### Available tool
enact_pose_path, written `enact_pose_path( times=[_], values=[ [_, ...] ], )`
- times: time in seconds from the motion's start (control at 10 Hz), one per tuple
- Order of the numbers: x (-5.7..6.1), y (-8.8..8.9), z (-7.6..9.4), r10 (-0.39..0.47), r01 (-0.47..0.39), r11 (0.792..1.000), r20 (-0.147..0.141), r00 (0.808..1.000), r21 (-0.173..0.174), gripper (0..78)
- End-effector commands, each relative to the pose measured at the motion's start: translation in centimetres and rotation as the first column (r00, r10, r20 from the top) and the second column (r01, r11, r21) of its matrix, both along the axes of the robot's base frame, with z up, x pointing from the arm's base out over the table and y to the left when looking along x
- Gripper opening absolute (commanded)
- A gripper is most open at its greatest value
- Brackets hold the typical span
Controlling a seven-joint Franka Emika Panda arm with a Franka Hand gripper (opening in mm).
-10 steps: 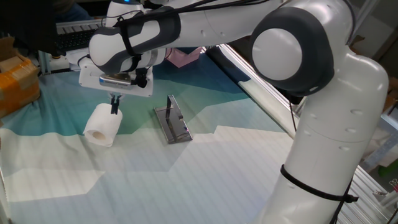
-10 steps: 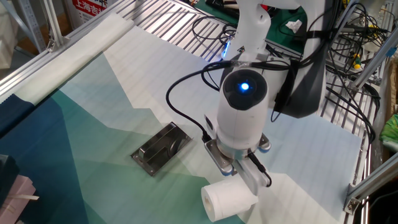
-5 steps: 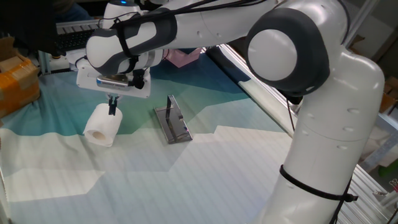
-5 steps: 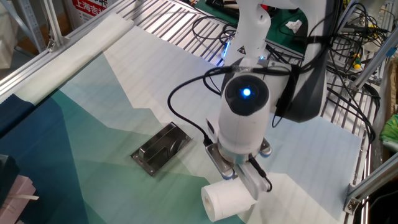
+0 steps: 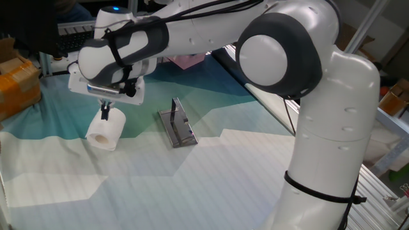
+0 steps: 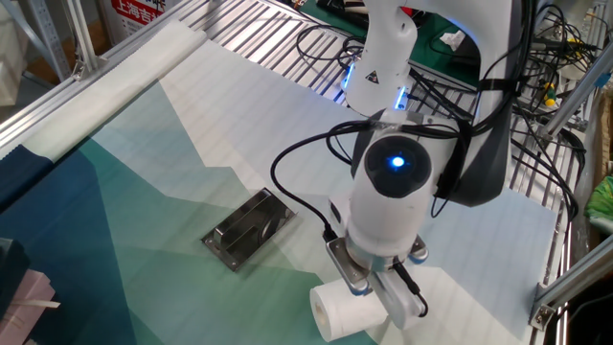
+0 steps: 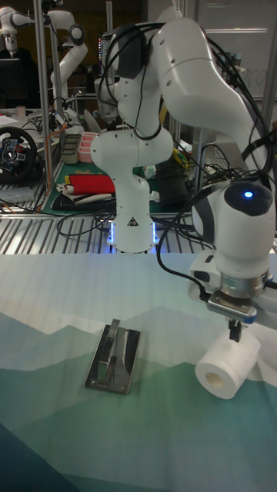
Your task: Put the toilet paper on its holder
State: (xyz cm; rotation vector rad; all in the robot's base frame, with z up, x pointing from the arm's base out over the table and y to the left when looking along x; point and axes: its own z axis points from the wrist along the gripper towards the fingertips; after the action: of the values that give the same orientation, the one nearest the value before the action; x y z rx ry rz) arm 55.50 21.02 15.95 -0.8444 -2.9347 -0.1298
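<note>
The toilet paper [image 5: 104, 133] is a white roll lying on its side on the cloth, its hollow centre [image 7: 214, 378] facing the tall fixed view. My gripper [image 5: 105, 114] hangs directly over the roll's top, fingers close together with nothing between them. Their dark tips [image 7: 234, 332] reach the roll's upper edge; whether they touch it I cannot tell. In the other fixed view the hand covers part of the toilet paper [image 6: 337, 310]. The holder [image 5: 177, 124] is a grey metal plate with a thin bar, lying apart from the roll and also seen as holder [image 7: 115, 357] and holder [image 6: 247, 228].
A green and white patterned cloth [image 5: 211, 185] covers the table. An orange box [image 5: 16, 86] stands at the far left edge, a pink item [image 5: 188, 59] behind the holder. Metal rails [image 6: 249, 29] and cables [image 6: 536, 86] line the table's borders. The robot base [image 7: 131, 223] stands behind.
The gripper has shifted sideways along the roll, away from the holder, and sits slightly lower. The roll and holder have not moved.
</note>
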Motion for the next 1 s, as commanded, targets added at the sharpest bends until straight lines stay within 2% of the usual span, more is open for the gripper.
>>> enact_pose_path(
  times=[0.1, 0.3, 0.6, 0.8, 1.0],
  values=[
    [0.12, 0.07, 0.10, 0.003, -0.003, 1.000, 0.025, 1.000, -0.016, 0.0],
    [0.10, 0.08, 0.09, 0.000, 0.000, 1.000, 0.025, 1.000, -0.022, 0.0],
    [0.07, 0.08, 0.06, 0.015, -0.014, 0.999, 0.027, 1.000, -0.051, 0.0],
    [0.10, 0.07, 0.04, 0.020, -0.019, 0.999, 0.026, 0.999, -0.039, 0.0],
    [0.28, 0.13, -0.16, 0.031, -0.029, 0.998, 0.033, 0.999, -0.054, 0.0]
  ],
)
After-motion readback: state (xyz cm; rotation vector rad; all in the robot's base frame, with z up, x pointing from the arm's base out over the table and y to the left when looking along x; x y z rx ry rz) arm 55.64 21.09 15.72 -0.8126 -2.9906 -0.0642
